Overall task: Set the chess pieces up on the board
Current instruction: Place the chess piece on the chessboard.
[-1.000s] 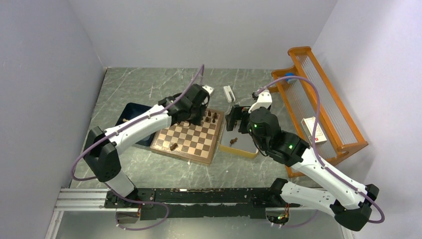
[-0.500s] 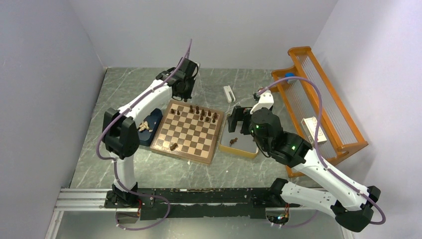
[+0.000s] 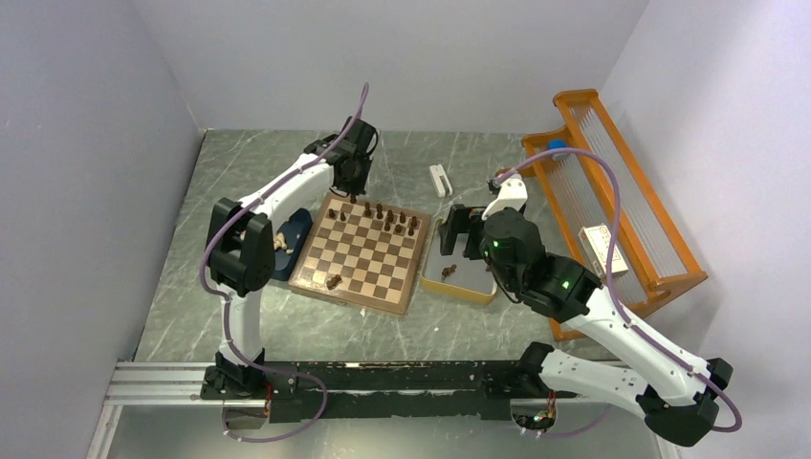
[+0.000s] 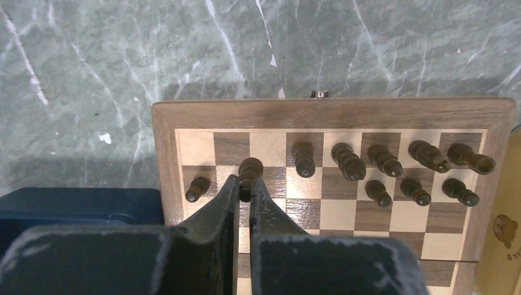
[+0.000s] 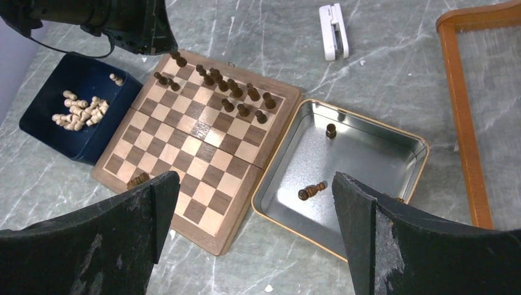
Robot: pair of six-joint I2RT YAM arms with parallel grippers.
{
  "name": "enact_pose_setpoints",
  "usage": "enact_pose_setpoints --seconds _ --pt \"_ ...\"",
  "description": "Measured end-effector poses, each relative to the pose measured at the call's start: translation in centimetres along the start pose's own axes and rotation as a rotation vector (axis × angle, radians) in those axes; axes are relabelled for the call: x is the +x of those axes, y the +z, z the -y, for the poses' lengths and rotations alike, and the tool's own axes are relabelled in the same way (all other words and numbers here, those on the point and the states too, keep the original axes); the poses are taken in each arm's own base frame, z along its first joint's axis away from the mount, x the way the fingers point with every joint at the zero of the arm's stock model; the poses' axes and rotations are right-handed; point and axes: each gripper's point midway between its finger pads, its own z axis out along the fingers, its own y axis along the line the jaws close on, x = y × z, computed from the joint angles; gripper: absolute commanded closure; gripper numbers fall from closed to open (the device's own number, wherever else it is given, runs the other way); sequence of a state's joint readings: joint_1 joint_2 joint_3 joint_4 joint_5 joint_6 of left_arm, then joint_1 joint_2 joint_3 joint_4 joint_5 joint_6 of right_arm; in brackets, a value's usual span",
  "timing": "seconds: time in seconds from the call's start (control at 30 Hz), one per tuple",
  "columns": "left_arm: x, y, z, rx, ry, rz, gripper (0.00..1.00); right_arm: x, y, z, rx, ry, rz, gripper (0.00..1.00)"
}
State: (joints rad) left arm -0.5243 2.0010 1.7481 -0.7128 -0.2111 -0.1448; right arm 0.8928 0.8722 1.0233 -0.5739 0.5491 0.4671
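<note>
Left gripper (image 4: 244, 184): you're bringing it lower; only its camera is showing jaws pinching a dark piece (image 4: 250, 167).
Right gripper (image 5: 255, 178): jaws spread.

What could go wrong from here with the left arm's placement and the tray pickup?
1. The left gripper is shut on a dark piece right beside a pawn on the board. Opening or pulling back may tip the pawn.
2. In the tray, a fallen piece lies on its side below the open right gripper. It may roll away from a pinch.
</note>
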Motion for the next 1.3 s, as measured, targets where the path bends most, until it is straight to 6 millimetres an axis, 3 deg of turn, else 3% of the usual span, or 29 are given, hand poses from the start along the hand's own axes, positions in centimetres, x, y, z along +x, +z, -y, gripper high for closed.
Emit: enact_pose_setpoints --seconds 0.4,0.83,1.1,1.3 --pt "2.9 2.9 0.8 0.032 0.007 -0.06 0.95 0.2 0.2 0.0 0.005 -0.006 -0.007 0.0" --pt "2.9 3.6 1.2 0.049 0.006 -0.048 0.95 0.2 0.2 0.0 0.005 -0.007 -0.007 0.0" --pt "2.8 3.8 1.2 0.05 0.004 -0.04 0.75 0.2 0.2 0.0 0.007 -0.006 -0.005 0.0" --pt "2.8 3.8 1.1 0.047 0.006 -0.041 0.78 0.1 0.1 0.1 0.006 -0.007 -0.002 0.0"
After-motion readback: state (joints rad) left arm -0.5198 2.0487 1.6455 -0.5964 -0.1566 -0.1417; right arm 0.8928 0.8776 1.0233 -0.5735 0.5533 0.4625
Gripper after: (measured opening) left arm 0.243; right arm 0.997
